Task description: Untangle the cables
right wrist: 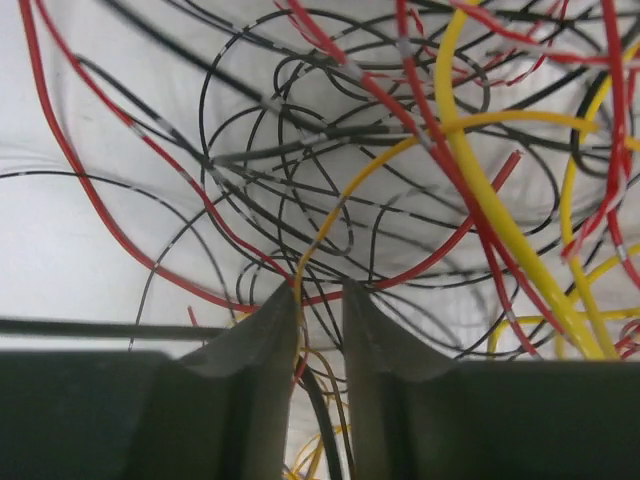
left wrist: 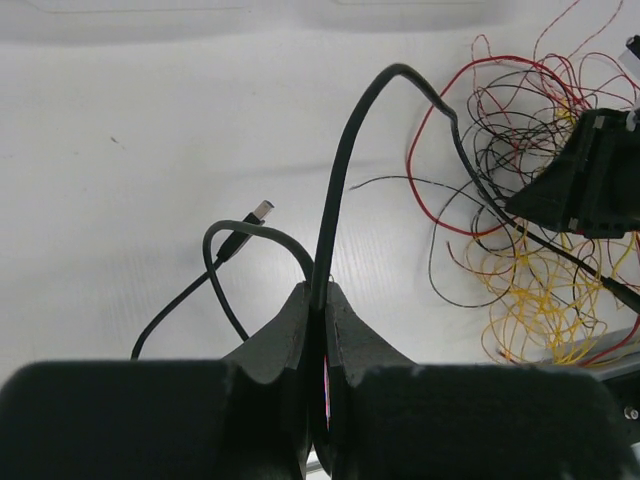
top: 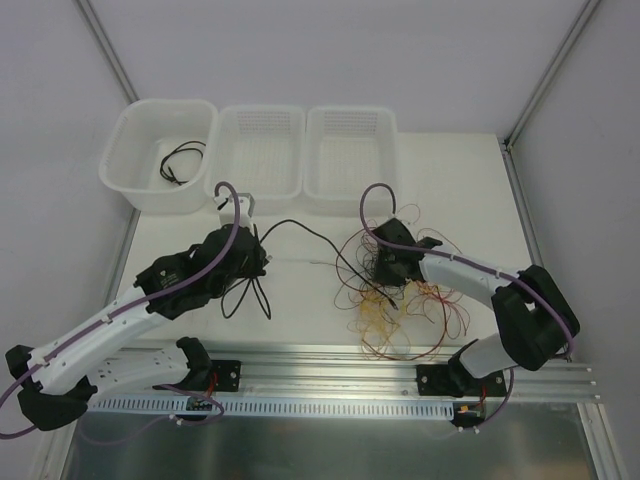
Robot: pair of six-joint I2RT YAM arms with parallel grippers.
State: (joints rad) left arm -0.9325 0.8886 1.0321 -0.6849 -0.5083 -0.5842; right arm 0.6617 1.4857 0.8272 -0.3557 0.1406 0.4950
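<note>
The cables (top: pixel 400 305) lie in a loose tangle of thin red, yellow and black wires at the table's right front. A thicker black cable (top: pixel 300 225) runs from the tangle leftward to my left gripper (top: pixel 258 262), which is shut on it. In the left wrist view that black cable (left wrist: pixel 345 150) rises from between the closed fingers of the left gripper (left wrist: pixel 318 290), and its USB plug (left wrist: pixel 262 211) hangs in the air beside the gripper. My right gripper (top: pixel 385 275) is down in the tangle. In the right wrist view the right gripper (right wrist: pixel 320 295) shows a narrow gap between its jaws, with a yellow wire (right wrist: pixel 340 210) and thin black wires passing through.
At the back stand a white tub (top: pixel 125 165) holding a coiled black cable (top: pixel 180 160), and two white mesh baskets (top: pixel 262 190) (top: pixel 350 195). An aluminium rail (top: pixel 330 375) runs along the near edge. The right arm's black body (left wrist: pixel 590 185) shows in the left wrist view.
</note>
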